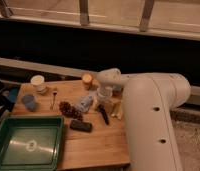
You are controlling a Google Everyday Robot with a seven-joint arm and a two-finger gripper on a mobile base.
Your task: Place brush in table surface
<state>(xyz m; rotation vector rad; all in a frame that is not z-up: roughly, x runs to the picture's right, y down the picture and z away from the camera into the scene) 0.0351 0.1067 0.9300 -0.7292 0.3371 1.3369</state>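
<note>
The brush (103, 115) is a slim black stick that lies slanted on the light wooden table surface (93, 142), right of centre. My gripper (104, 96) hangs at the end of the white arm (148, 115), just above the brush's upper end. I cannot tell whether it touches the brush. The arm covers the right part of the table.
A green tray (28, 145) fills the front left corner. A black block (80, 125), a brown cluster (68, 109), a grey-blue packet (85, 102), a fork (54, 97), a white cup (38, 82), a blue cup (29, 101), an orange item (87, 80) and pale yellow pieces (115, 109) lie around.
</note>
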